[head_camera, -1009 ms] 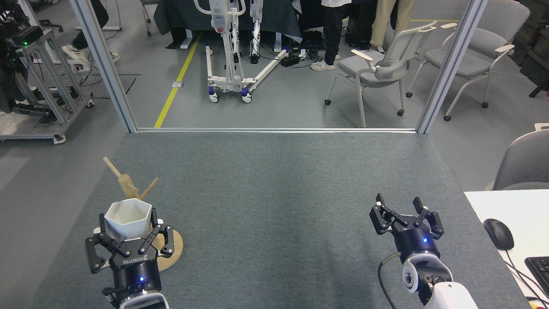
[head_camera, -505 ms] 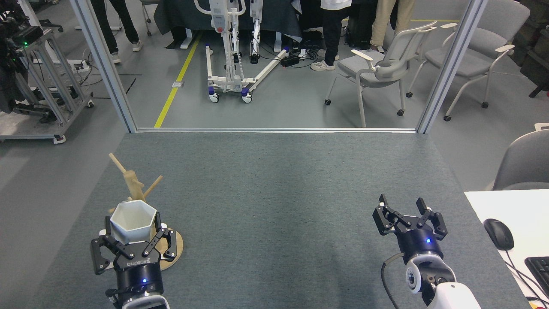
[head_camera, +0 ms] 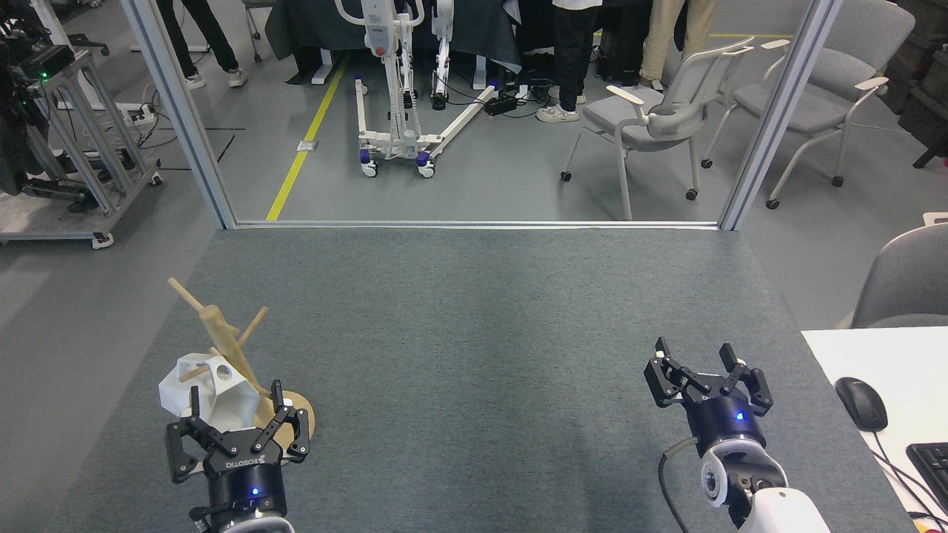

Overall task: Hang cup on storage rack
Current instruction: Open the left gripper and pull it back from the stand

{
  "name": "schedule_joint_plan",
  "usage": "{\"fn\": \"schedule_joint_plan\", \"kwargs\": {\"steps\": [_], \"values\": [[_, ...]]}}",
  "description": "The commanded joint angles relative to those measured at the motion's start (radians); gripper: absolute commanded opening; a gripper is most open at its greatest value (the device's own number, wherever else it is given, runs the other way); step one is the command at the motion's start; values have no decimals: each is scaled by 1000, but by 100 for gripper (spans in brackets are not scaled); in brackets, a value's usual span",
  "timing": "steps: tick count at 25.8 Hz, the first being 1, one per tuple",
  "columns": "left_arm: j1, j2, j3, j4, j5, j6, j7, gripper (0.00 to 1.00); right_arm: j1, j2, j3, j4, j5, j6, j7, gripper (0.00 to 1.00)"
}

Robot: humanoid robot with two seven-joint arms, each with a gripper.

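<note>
The white faceted cup (head_camera: pixel 207 394) hangs tilted on a lower left peg of the wooden storage rack (head_camera: pixel 222 337), and the peg's tip shows against the cup's side. The rack's round base (head_camera: pixel 302 416) rests on the grey table at the front left. My left gripper (head_camera: pixel 235 431) is open just in front of the cup, fingers spread and apart from it. Its left fingertip overlaps the cup's lower edge in the view. At the front right my right gripper (head_camera: pixel 703 370) stands open with nothing between its fingers.
A white desk corner with a black mouse (head_camera: pixel 860 402) and a keyboard (head_camera: pixel 929 463) lies at the right edge. The grey mat (head_camera: pixel 474 326) stretches between both arms. Beyond the table's far edge are chairs, metal posts, a wheeled frame and people's legs.
The cup has left my left gripper and now hangs tilted on the rack's peg. The left gripper has moved down a little, open. The rack swayed slightly. The right gripper has barely moved.
</note>
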State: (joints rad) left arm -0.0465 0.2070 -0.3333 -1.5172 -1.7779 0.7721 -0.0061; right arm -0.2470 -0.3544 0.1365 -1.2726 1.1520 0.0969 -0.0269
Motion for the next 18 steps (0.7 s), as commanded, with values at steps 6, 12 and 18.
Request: {"fn": "schedule_joint_plan", "kwargs": {"steps": [6,12,18], "values": [[0,-3,0,-1,3,1,0,100,-1,2,-2,-1,0,0,4,100],[0,-1,-47,-28,-1,-10,31,100,-3,2,-2,-2,2,0,4,100],[-3,-26,-66,-124,0,-243,158,100,-5,9,-3,-2,2,6,4,100]]}}
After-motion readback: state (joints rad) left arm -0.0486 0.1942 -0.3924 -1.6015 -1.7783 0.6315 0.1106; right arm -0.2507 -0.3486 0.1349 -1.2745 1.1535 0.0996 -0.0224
